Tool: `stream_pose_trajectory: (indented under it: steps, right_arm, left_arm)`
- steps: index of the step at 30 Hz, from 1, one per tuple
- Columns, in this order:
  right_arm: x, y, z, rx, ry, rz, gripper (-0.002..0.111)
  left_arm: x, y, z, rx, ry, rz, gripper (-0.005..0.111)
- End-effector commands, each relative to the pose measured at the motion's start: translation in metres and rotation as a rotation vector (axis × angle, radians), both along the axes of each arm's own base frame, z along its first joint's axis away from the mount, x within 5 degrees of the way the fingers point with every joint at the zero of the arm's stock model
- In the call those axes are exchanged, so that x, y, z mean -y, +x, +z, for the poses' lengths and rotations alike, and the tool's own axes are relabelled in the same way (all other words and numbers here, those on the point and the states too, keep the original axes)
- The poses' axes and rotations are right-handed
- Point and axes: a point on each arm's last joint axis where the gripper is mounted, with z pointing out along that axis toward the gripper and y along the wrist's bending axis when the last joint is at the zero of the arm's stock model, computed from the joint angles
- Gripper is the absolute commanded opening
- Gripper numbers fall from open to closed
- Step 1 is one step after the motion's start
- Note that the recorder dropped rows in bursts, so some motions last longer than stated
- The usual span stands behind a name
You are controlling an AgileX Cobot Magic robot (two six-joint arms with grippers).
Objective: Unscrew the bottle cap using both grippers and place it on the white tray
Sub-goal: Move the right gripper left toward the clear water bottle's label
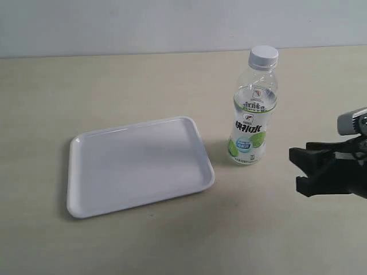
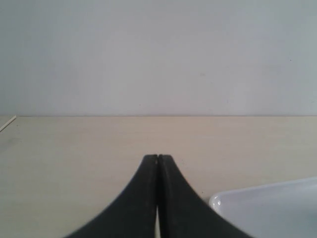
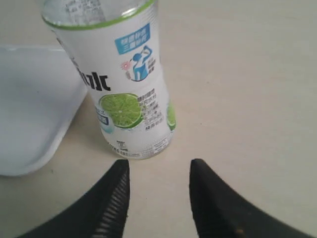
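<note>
The bottle [image 1: 252,112] stands upright on the table just right of the white tray [image 1: 137,166], its white ridged bottle cap [image 1: 263,57] screwed on top. My right gripper [image 1: 299,168] hovers low at the right edge, open, a short way from the bottle's base and apart from it. In the right wrist view the bottle [image 3: 121,84] stands just beyond the open right gripper [image 3: 159,171], with the tray [image 3: 34,109] beside it. My left gripper [image 2: 157,159] is shut with nothing in it; a corner of the tray [image 2: 267,208] lies beside it. The left gripper is outside the exterior view.
The pale beige table [image 1: 172,240] stretches all round the tray and bottle, ending at a light wall [image 1: 143,26] behind. Nothing else lies on it.
</note>
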Motion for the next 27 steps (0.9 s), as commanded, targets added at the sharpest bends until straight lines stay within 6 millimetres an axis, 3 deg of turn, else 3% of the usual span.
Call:
stream_pose_trajectory:
  steps: [1, 11, 20, 27]
  right_arm:
    - [-0.007, 0.013, -0.011, 0.024, 0.004, 0.126, 0.051]
    - [-0.014, 0.039, -0.028, 0.076, 0.012, 0.264, 0.076]
    - [-0.011, 0.061, -0.027, 0.129, -0.016, 0.276, 0.076]
    - [-0.011, 0.067, -0.024, 0.155, -0.030, 0.289, 0.076]
  left_arm:
    - [0.000, 0.000, 0.000, 0.005, 0.001, 0.004, 0.000]
    - [0.000, 0.000, 0.000, 0.005, 0.001, 0.004, 0.000]
    - [0.000, 0.000, 0.000, 0.005, 0.001, 0.004, 0.000]
    - [0.000, 0.000, 0.000, 0.005, 0.001, 0.004, 0.000]
